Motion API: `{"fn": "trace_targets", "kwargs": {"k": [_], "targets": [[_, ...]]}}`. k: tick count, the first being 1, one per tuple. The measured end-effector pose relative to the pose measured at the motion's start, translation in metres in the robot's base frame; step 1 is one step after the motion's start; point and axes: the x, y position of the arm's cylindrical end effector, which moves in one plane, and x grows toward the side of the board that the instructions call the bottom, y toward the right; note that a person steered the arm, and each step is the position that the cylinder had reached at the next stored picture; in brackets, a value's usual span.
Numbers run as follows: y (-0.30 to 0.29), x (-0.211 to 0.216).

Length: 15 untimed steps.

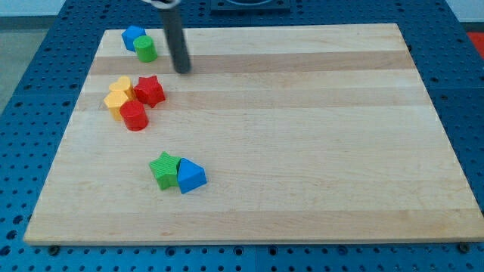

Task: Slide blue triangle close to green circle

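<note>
My rod carries no jaws; my tip [183, 70] rests just right of the green circle [146, 49]. The small blue triangle block [190, 176] lies far below it, touching the green star [164, 168].

The bench [302, 128] is pale wood, smooth and matt, with planks of slightly differing tone running lengthwise. Around it lies a blue perforated base [23, 151], looking like painted metal. The blue triangle [190, 176], green circle [146, 49] and red star [150, 91] look like smooth plastic with a faint sheen. My tip [183, 69] ends a dark, matt rod.
</note>
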Motion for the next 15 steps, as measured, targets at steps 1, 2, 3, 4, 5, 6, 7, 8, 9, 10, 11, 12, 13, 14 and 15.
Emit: {"fn": "trace_targets", "kwargs": {"k": [1, 2, 3, 4, 5, 6, 7, 8, 9, 10, 11, 12, 13, 14, 15], "targets": [[0.066, 0.06], [0.092, 0.133], [0.087, 0.199], [0.066, 0.236], [0.045, 0.26], [0.028, 0.261], [0.021, 0.255], [0.021, 0.245], [0.021, 0.229], [0.019, 0.22], [0.009, 0.22], [-0.002, 0.219], [-0.008, 0.211], [-0.008, 0.194], [-0.008, 0.169]]}}
